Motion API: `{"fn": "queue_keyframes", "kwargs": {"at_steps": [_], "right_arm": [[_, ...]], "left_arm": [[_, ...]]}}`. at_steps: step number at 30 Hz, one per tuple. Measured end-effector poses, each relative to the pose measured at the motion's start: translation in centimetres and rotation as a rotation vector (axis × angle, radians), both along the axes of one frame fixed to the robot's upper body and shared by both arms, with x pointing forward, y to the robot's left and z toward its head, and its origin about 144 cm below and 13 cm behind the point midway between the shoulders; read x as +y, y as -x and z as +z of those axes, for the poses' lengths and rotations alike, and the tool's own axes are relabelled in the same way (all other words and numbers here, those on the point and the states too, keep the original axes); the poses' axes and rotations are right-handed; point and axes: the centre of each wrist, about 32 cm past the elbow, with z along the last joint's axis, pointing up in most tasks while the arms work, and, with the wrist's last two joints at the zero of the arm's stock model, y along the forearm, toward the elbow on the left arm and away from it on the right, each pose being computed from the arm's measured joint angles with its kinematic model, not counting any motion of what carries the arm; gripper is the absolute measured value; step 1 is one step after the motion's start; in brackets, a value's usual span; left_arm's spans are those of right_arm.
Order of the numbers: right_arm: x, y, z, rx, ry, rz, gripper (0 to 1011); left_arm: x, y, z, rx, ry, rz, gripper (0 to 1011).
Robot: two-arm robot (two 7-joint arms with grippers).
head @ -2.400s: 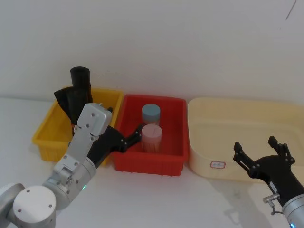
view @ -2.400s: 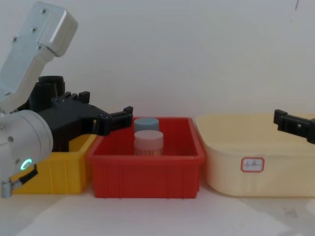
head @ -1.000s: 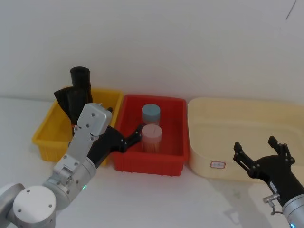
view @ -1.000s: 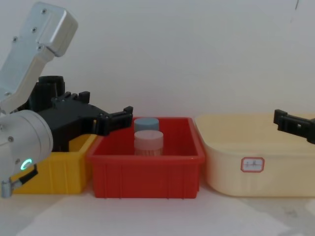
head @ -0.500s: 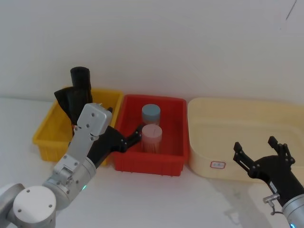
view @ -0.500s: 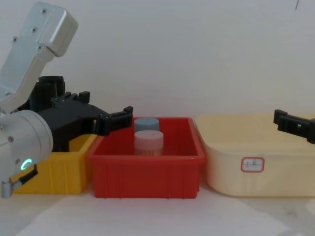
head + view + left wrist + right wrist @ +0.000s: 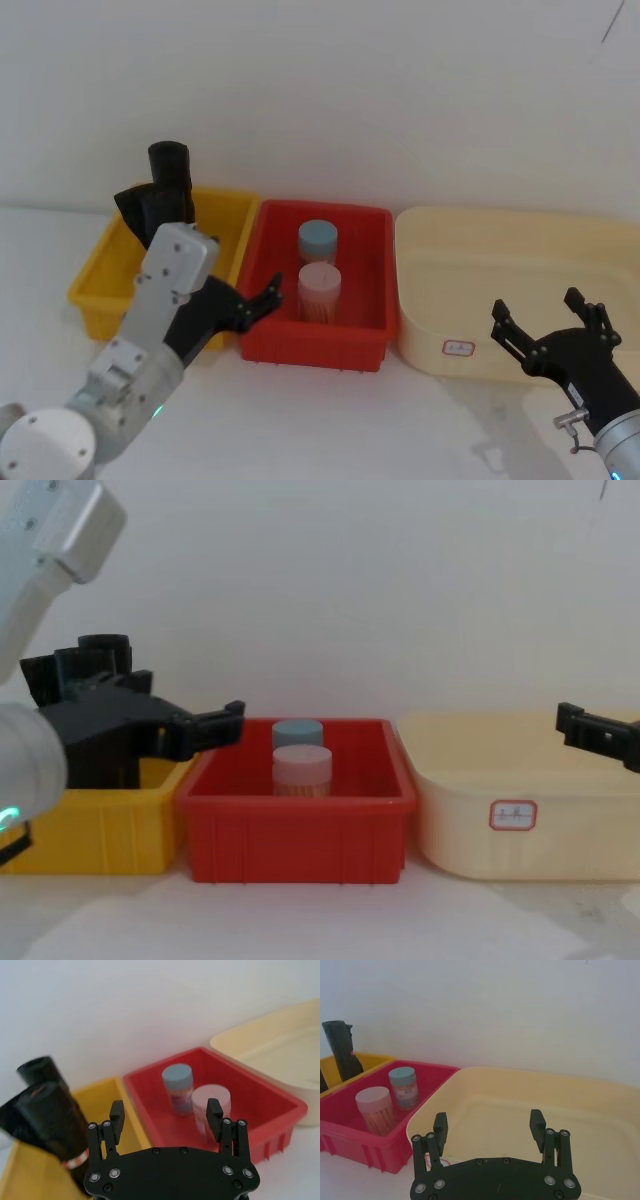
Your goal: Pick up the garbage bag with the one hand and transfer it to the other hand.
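Fingers of left gripper [image 7: 258, 300]: spread wide, empty. Head view: the arm has drawn back from over the red bin [image 7: 372, 215] to its front-left corner. Right gripper [image 7: 540, 315] waits open and empty before the cream tub [image 7: 420, 230]. Left wrist view: garbage bag [image 7: 47, 1127] leans in the yellow bin [image 7: 107, 1091], ungrasped. Likely re-aiming for the pickup.

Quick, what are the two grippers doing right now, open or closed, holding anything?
Left gripper: open, holding nothing, by the yellow bin.
Right gripper: open, holding nothing, in front of the cream tub.
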Motion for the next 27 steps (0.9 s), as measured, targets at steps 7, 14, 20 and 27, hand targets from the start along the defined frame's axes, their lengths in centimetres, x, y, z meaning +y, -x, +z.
{"fn": "queue_keyframes", "kwargs": {"at_steps": [7,14,20,27], "right_arm": [[0.0,0.0,0.0,0.000,0.000,0.000,1000],[0.0,0.0,0.0,0.000,0.000,0.000,1000],[0.0,0.0,0.0,0.000,0.000,0.000,1001],[0.0,0.0,0.0,0.000,0.000,0.000,1000]], "left_arm": [[1.2,3.5,0.6,0.068,0.019,0.062,1001],[2.4,6.3,1.3,0.130,0.045,0.146,1001],[3.7,7.2,1.7,0.163,0.078,0.196,1001],[5.9,6.9,1.8,0.172,0.110,0.217,1001]]}}
